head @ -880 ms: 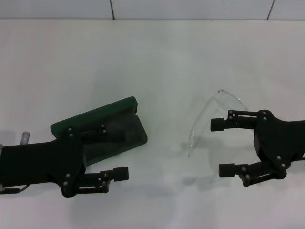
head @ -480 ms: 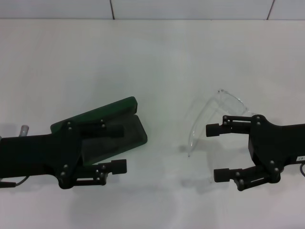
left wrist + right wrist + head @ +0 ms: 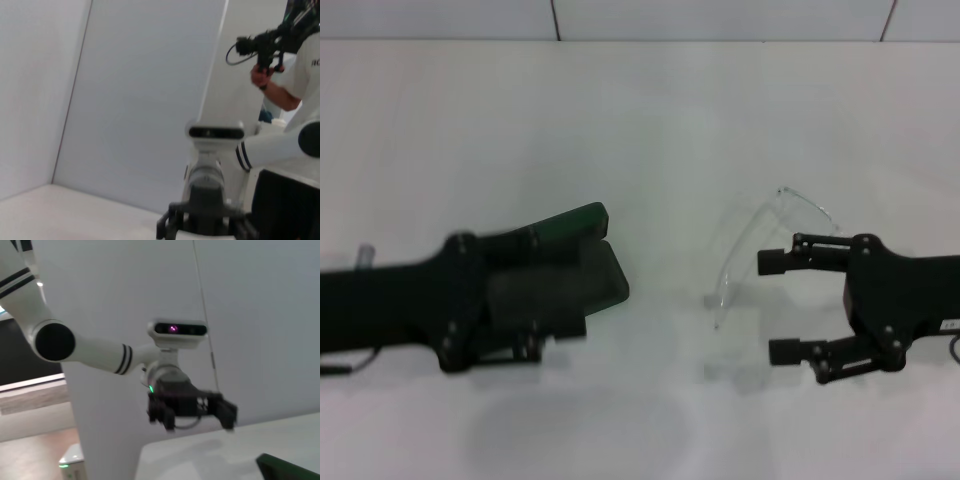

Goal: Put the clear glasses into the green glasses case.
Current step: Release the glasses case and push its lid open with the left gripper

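The left hand (image 3: pixel 555 300) is positioned over the green glasses case (image 3: pixel 582 225), which lies open on the white surface (image 3: pixel 650 130) at the left of the head view. The hand and its arm cover most of the case. Only the far green lid edge and part of the dark lining at the case's right end remain visible. The left hand's fingers are open.

The clear glasses (image 3: pixel 760 235) rest on the surface to the right of the case and apart from it. 1 curved arm points toward the robot.

The right hand (image 3: pixel 772 307) hovers over the right side of the glasses. Its 2 fingers (image 3: pixel 790 351) are spread wide and grasp nothing. The upper finger is well above the frame and does not touch it.
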